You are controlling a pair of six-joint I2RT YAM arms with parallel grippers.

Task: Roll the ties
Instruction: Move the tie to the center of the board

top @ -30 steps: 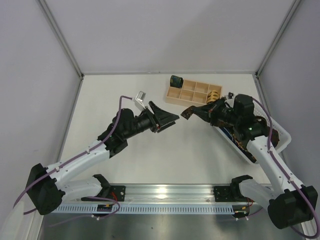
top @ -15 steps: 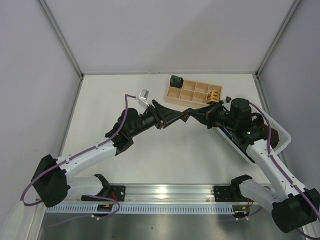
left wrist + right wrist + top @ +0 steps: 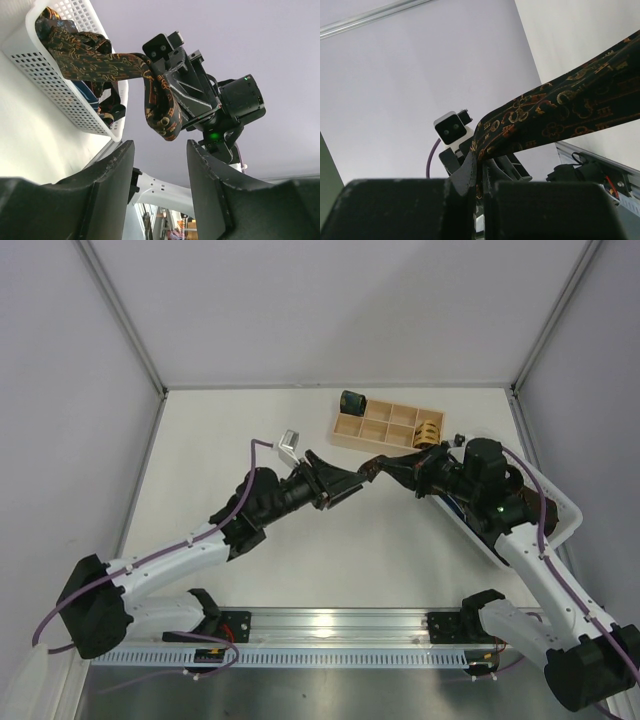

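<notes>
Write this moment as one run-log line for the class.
tie trails from basket, unrolled | right gripper shut on tie | left gripper open, near its free end

White table (image 3: 250, 440) — on it a wooden tray (image 3: 375, 430), a mesh basket (image 3: 570, 510), a dark green coiled tie (image 3: 351, 400)

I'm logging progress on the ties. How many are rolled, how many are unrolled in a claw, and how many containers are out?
Rolled ties: 2
Unrolled tie in the right claw: 1
Tray: 1
Basket: 1 (contents too tangled to count)
Total: 5
</notes>
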